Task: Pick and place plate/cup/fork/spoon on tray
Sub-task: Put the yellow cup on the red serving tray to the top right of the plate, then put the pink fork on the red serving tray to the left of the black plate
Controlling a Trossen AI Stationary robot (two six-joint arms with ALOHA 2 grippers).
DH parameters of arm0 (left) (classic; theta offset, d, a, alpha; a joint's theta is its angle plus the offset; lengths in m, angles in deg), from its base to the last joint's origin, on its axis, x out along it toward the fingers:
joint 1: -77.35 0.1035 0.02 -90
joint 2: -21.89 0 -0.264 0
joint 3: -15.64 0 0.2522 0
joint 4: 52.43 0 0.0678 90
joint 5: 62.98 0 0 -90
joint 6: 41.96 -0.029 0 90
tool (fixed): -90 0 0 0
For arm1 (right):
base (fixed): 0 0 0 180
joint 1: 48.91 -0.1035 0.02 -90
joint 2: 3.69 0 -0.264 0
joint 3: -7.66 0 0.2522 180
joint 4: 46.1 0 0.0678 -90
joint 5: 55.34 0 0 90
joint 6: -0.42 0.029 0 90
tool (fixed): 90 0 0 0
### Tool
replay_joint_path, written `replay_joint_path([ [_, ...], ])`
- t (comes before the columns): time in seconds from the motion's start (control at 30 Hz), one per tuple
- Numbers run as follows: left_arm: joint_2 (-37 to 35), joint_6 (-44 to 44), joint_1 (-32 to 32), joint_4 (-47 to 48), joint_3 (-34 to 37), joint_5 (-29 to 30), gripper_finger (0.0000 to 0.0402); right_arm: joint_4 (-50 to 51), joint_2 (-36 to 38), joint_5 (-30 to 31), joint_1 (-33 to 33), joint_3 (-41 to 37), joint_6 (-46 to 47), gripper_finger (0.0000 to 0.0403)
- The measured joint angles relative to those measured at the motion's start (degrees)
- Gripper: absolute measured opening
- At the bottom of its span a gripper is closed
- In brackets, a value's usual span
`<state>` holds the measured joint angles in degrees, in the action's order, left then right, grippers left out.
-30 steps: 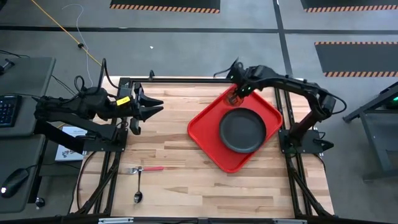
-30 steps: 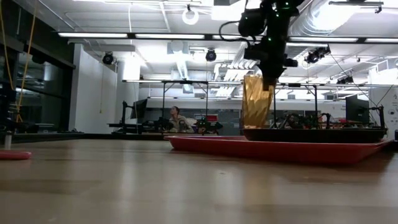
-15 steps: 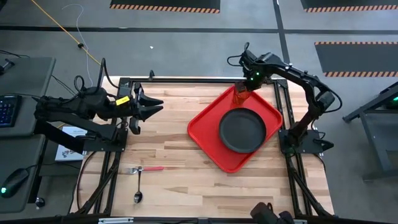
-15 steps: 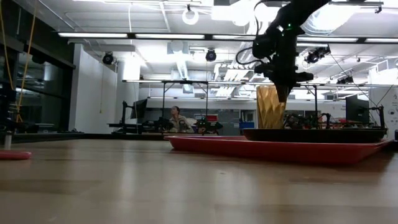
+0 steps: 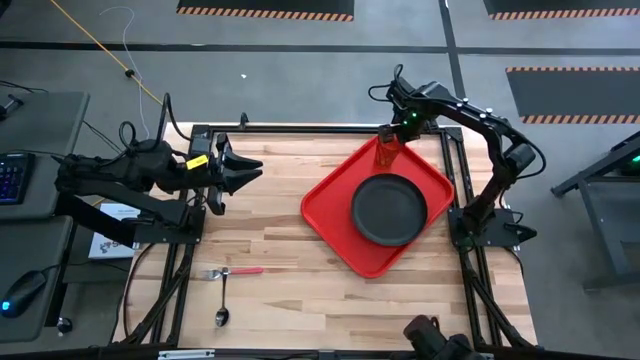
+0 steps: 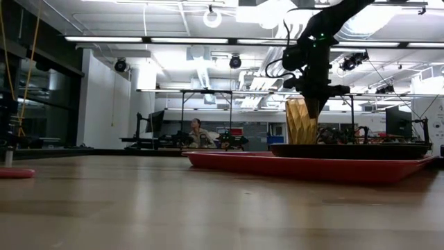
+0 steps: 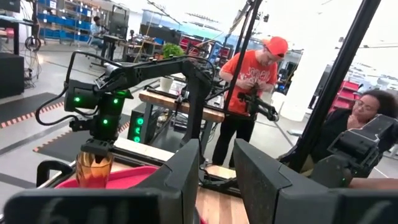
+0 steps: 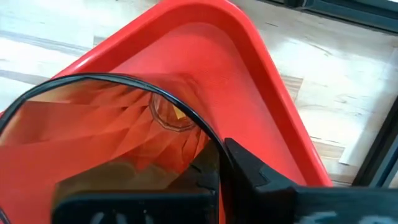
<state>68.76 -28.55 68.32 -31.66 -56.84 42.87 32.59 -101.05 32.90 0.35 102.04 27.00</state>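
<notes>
Right wrist view alone shows the right tool point(image 8: 205, 180) gripping the cup point(image 8: 118, 137) rim — inside the tray point(image 8: 249, 68) corner.

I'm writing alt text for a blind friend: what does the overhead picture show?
The right gripper sits over an orange cup at the far corner of a red tray that also holds a dark plate. The left gripper waits at the table's left edge, with a fork and spoon lying nearer.

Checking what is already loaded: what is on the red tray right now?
The tray holds the plate and the cup, upright at its far corner under the right gripper. The tray floor beneath both is covered.
</notes>
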Motion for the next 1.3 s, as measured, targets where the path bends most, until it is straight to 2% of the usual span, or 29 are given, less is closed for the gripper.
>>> replay_joint_path([
  [0.23,0.07,0.02,0.01,-0.01,0.00,0.00,0.0090,-0.25,-0.31,-0.38,0.00,-0.17,1.58,0.0041],
  [0.6,1.00,0.01,0.00,-0.13,0.04,0.00,0.0090,-2.45,3.60,-0.04,0.13,-0.17,0.66,0.0157],
  [0.73,1.60,0.00,0.00,0.06,0.05,0.00,0.0090,-3.42,6.65,-0.17,0.31,-0.17,-0.01,0.0184],
  [0.93,3.09,0.00,-0.01,-0.28,-0.04,0.00,0.0090,-4.32,13.40,-0.01,0.74,-0.15,-1.57,0.0190],
  [1.07,3.97,0.00,-0.01,-0.23,0.04,-0.02,0.0090,-4.58,19.56,-2.25,-0.15,-0.13,-1.37,0.0190],
  [1.2,4.34,-0.02,-0.01,0.01,0.02,-0.02,0.0090,-5.78,25.28,-5.41,-5.58,-0.13,-0.18,0.0190],
  [1.3,4.69,0.00,0.01,0.64,0.02,-0.18,0.0090,-6.78,28.59,-4.33,-12.44,-0.13,2.12,0.0190],
])
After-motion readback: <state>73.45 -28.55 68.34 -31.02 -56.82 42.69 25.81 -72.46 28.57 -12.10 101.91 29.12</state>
